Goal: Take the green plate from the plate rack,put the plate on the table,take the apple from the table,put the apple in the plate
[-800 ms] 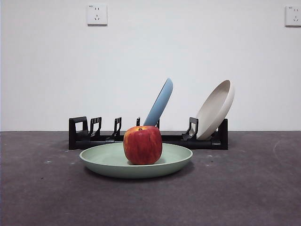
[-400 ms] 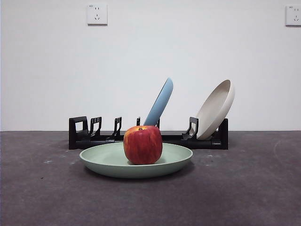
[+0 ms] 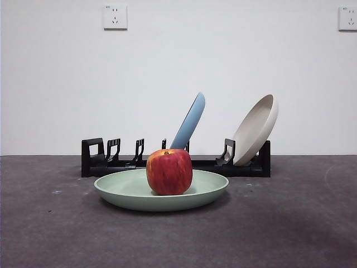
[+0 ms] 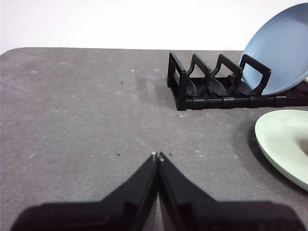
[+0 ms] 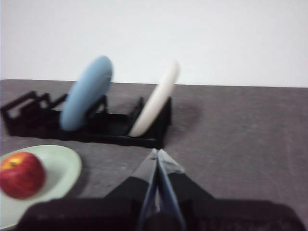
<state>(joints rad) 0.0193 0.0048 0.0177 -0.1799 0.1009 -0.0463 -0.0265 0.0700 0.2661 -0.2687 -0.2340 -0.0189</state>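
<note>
The green plate (image 3: 134, 192) lies flat on the table (image 3: 290, 223) in front of the plate rack (image 3: 95, 159). The red apple (image 3: 169, 171) sits upright in the middle of the plate. The plate's edge also shows in the left wrist view (image 4: 284, 142), and plate (image 5: 62, 168) and apple (image 5: 20, 174) show in the right wrist view. My left gripper (image 4: 157, 155) is shut and empty, off to the rack's end, apart from the plate. My right gripper (image 5: 157, 153) is shut and empty, on the other side, away from the plate. Neither arm shows in the front view.
The rack holds a light blue plate (image 3: 189, 123) and a beige plate (image 3: 256, 129), both leaning in their slots. Several slots at the rack's left end (image 4: 207, 79) hold nothing. A white wall with two sockets stands behind.
</note>
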